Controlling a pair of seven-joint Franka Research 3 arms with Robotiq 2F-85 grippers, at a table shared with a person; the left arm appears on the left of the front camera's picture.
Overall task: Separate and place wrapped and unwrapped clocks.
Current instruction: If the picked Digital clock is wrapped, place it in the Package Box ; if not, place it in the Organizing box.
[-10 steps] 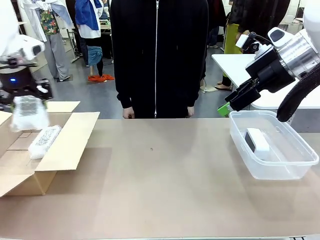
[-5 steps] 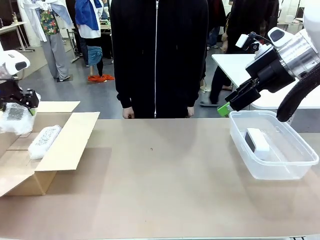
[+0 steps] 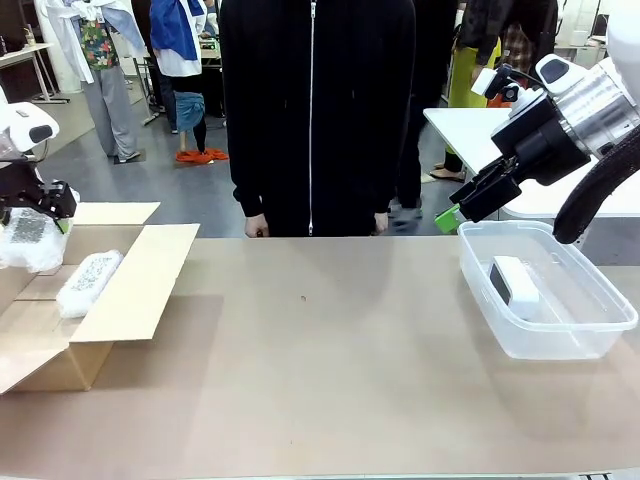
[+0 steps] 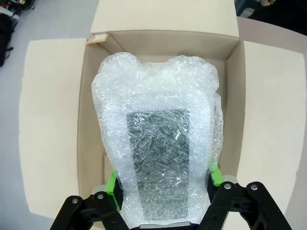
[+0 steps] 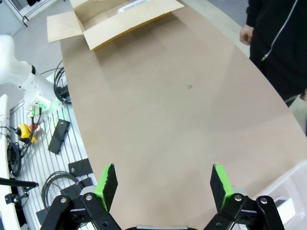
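Left gripper [image 4: 163, 184] is clamped on a wrapped clock [image 4: 158, 158], green pads pressed into the bubble wrap at both sides. The bundle hangs over the open box [image 4: 57, 120], its grey speckled panel facing the wrist camera. From the front, this bundle [image 3: 28, 236] sits at the far left edge, above the box [image 3: 120, 300]. A second wrapped clock [image 3: 88, 280] lies inside the box, tilted against the inner wall.

Right gripper [image 3: 462, 205] is raised above the far left corner of the tub [image 3: 600, 330], jaws spread wide with nothing between them. Its wrist view confirms this: both green fingers [image 5: 108, 184] stand apart over bare table [image 5: 192, 120].

Bare clock [image 3: 513, 281] rests on its edge on the tub floor, toward its far end.

Person [image 3: 315, 110] in black stands at the far side of the table, hands at the edge, touching nothing.
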